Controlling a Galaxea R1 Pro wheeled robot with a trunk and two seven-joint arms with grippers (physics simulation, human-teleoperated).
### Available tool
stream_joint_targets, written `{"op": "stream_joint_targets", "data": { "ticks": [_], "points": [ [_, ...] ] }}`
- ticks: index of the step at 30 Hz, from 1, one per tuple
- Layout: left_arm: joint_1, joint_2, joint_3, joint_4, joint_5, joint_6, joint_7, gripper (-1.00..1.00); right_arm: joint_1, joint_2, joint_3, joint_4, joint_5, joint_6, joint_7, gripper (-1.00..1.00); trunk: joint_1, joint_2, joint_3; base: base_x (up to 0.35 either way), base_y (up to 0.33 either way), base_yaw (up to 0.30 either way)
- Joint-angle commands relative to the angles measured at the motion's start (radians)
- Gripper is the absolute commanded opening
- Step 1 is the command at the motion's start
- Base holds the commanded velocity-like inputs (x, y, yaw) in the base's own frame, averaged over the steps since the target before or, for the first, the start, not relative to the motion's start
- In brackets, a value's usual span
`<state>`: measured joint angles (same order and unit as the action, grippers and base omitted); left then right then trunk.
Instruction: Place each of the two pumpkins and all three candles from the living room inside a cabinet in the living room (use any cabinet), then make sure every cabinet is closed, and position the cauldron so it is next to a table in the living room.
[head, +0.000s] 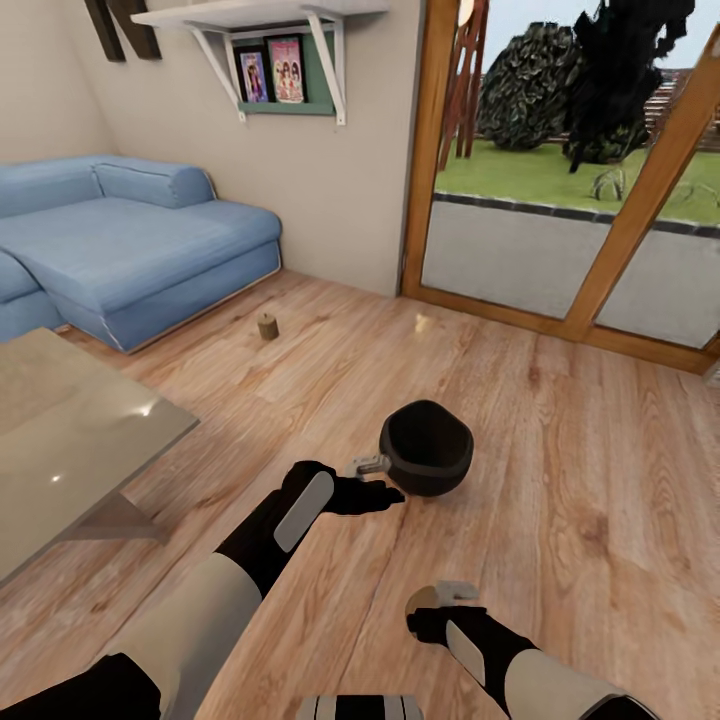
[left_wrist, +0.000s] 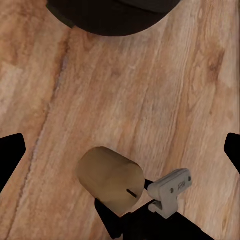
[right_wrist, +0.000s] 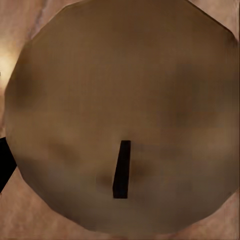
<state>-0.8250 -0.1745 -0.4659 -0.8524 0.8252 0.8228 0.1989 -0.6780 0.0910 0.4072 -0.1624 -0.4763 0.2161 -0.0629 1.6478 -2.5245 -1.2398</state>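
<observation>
Cauldron (head: 428, 447): one round, glossy black pot with a wide dark mouth, standing on the floor (head: 560, 480) at centre frame in the head view; its dark curved edge also shows at the top of the left wrist view (left_wrist: 112, 15).

Candles: two are seen. One (head: 267, 326), a short stubby brown cylinder, stands upright on the floor at upper left of centre, near the sofa (head: 130, 250) and well apart from the cauldron. The other (head: 420, 602), at lower centre, sits at the tip of the right pincer (head: 440, 600); in the left wrist view it is a tan, smooth cylinder (left_wrist: 111, 180) tilted above the boards, and in the right wrist view its broad round pale-brown face (right_wrist: 120, 115) carries one short dark wick. The right pincer appears clamped on this candle, one grey finger (left_wrist: 171, 189) lying against its side.

Left pincer (head: 385, 480): black, just beside the cauldron's left side; its dark fingertips (left_wrist: 11, 155) stand wide apart at the frame edges of the left wrist view.

Floor: warm wood planks with visible grain.

Counter (head: 70, 440): one low rectangular slab with a smooth, glossy grey top, at left.

Sofa: blue fabric, cushioned, at upper left.
</observation>
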Motion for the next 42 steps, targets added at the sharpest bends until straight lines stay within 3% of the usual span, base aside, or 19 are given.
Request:
{"op": "stream_joint_targets", "data": {
  "ticks": [1, 14, 42],
  "points": [
    [-0.001, 0.0, 0.0, -0.001, 0.01, 0.003, 0.01, 1.0, 0.0, 0.0, 0.008, -0.002, -0.01, 0.005, -0.006, -1.0, -0.001, 0.0, 0.005, 0.0, 0.0, -0.082],
    [0.0, 0.0, -0.001, 0.005, 0.008, 0.003, 0.01, 1.0, 0.0, 0.0, 0.009, -0.003, -0.008, 0.006, -0.007, -1.0, -0.006, 0.003, 0.062, 0.0, 0.0, -0.086],
    [0.0, 0.001, 0.001, 0.05, 0.003, 0.001, 0.011, 1.0, 0.0, 0.0, 0.006, -0.002, -0.01, 0.006, -0.014, -1.0, -0.019, 0.01, 0.189, 0.0, 0.0, -0.259]
  ]
}}
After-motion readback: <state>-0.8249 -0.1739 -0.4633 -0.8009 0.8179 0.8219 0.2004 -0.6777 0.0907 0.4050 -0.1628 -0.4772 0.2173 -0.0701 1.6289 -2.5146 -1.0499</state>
